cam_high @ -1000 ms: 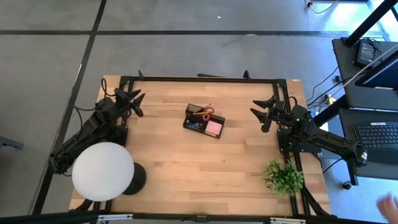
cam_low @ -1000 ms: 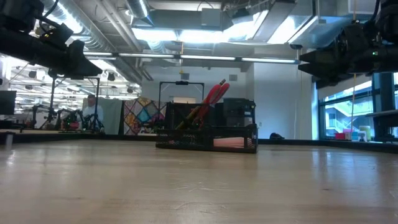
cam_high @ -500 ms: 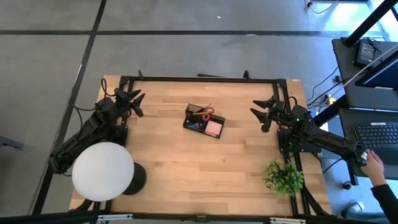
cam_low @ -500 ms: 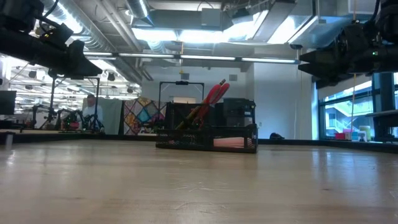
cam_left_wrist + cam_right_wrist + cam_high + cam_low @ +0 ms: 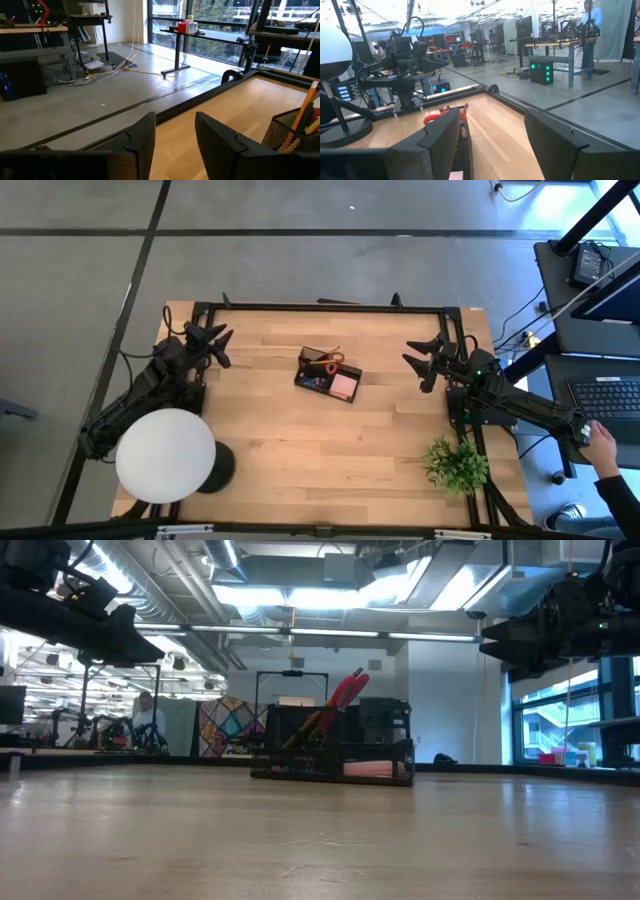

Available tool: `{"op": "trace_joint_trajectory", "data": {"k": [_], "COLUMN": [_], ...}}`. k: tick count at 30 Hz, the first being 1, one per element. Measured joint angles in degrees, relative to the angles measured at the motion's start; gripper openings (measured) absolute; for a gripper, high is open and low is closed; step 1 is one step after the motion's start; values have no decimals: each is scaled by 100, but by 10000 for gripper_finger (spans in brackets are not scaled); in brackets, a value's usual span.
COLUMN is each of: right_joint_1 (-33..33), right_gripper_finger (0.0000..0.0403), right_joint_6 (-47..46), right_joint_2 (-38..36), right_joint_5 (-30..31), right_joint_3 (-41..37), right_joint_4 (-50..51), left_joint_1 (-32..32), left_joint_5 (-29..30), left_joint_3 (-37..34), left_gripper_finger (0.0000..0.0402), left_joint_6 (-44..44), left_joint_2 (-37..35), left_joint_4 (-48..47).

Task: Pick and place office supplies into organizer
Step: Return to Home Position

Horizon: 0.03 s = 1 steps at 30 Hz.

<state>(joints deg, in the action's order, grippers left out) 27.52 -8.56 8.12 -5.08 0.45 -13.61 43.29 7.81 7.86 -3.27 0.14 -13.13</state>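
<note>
The wooden surface (image 5: 300, 440) carries no loose supply that I can see; the big white lamp (image 5: 165, 455) stands by the base of the left arm and the green plant (image 5: 455, 463) by the right arm. The left hand (image 5: 175, 125) hovers at the left edge and the right hand (image 5: 492, 125) at the right edge; both are well apart from the organizer (image 5: 328, 374), both part open and holding nothing. The organizer sits near the middle of the surface; in it stand the red-handled scissors (image 5: 330, 360) and a pencil (image 5: 305, 110); the pink note block (image 5: 344, 386) lies in one compartment, with a small blue piece (image 5: 317, 383) just beside it. I judge the placing finished; only the arms' settling to rest seems left.
</note>
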Motion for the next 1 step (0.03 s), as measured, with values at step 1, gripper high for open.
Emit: {"op": "trace_joint_trajectory", "data": {"k": [1], "right_joint_1": [1], "right_gripper_finger": [228], "right_joint_6": [0], "right_joint_2": [0], "right_joint_5": [0], "right_joint_3": [0], "right_joint_4": [0], "left_joint_1": [0], "left_joint_5": [0], "left_joint_3": [0], "left_gripper_finger": [134], "left_joint_6": [0], "left_joint_2": [0], "left_joint_4": [0]}}
